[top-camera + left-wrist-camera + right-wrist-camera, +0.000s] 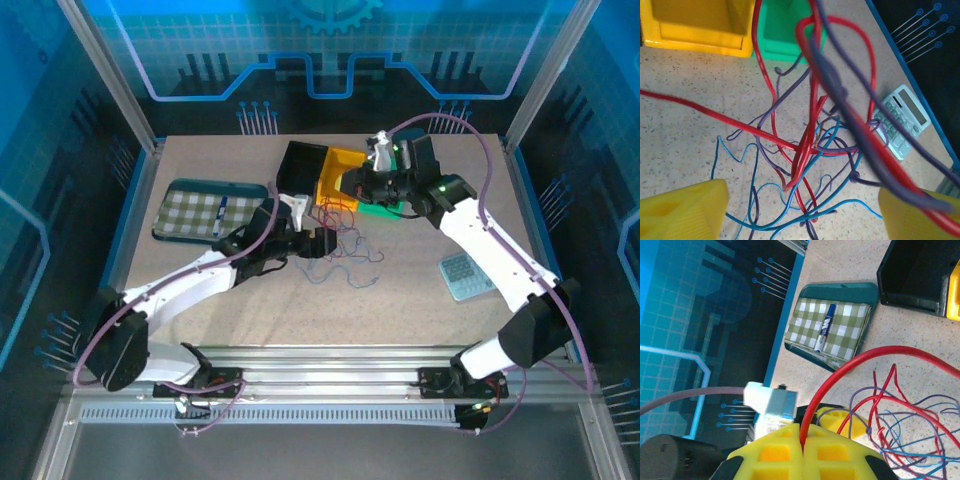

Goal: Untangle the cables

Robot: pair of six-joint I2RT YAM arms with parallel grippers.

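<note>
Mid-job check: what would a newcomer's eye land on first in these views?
First, the tangle of red, blue and purple cables in the middle of the table, beside the yellow bin. The right tool is shut on a red cable arcing up from it; the left tool hangs open above the tangle.

The left arm (190, 290) reaches from the lower left of the top view toward the centre, elbow bent. Its claw (322, 243) points right, with the yellow fingers (685, 212) standing well apart. The right arm (490, 250) rises from the lower right, folds at the elbow and angles to the upper middle. Its claw (802, 440) is pressed closed on a red cable (812, 405).
</note>
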